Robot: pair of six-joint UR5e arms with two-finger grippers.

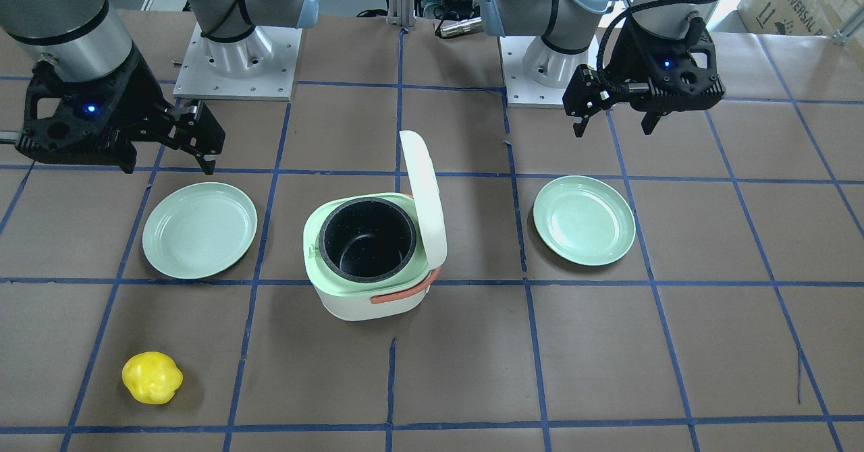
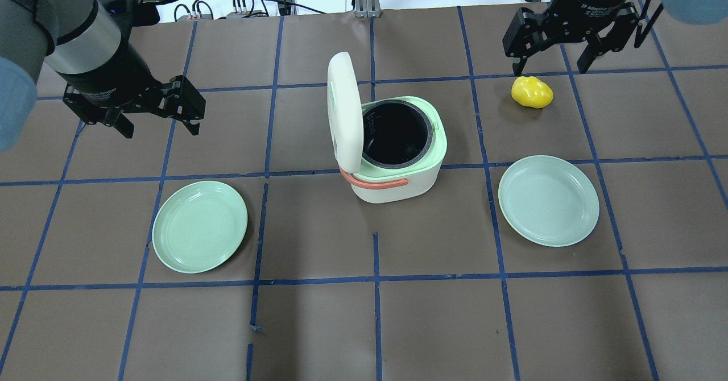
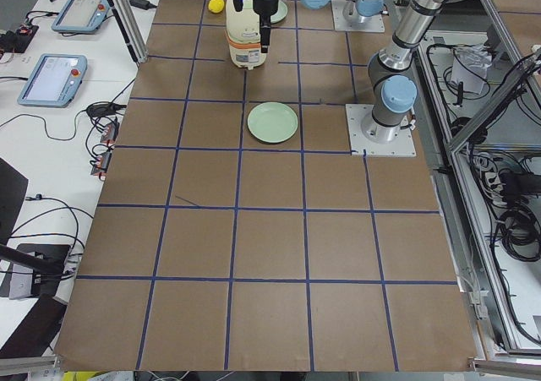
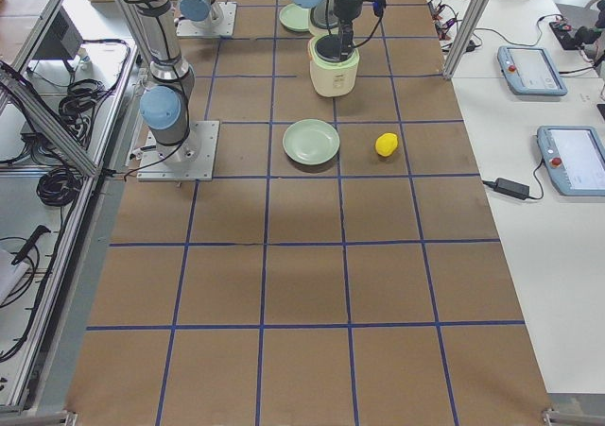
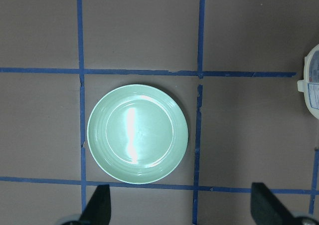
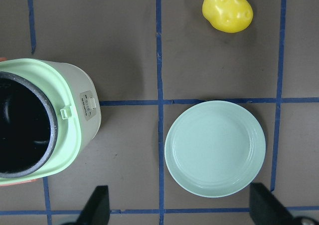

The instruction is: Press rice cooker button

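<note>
The rice cooker (image 2: 398, 170) stands at the table's middle, white with a green rim, a black inner pot and an orange handle. Its white lid (image 2: 344, 111) stands open and upright. A small latch and label panel (image 6: 88, 105) shows on the cooker's side in the right wrist view. My left gripper (image 2: 159, 129) is open and empty, hovering well to the cooker's left. My right gripper (image 2: 550, 67) is open and empty, hovering far right of the cooker, above a light green plate. Neither gripper touches the cooker.
Two light green plates lie on the table, one on the left (image 2: 199, 226) and one on the right (image 2: 548, 200) of the cooker. The left wrist view looks down on the left plate (image 5: 137, 133). Blue tape lines grid the brown table.
</note>
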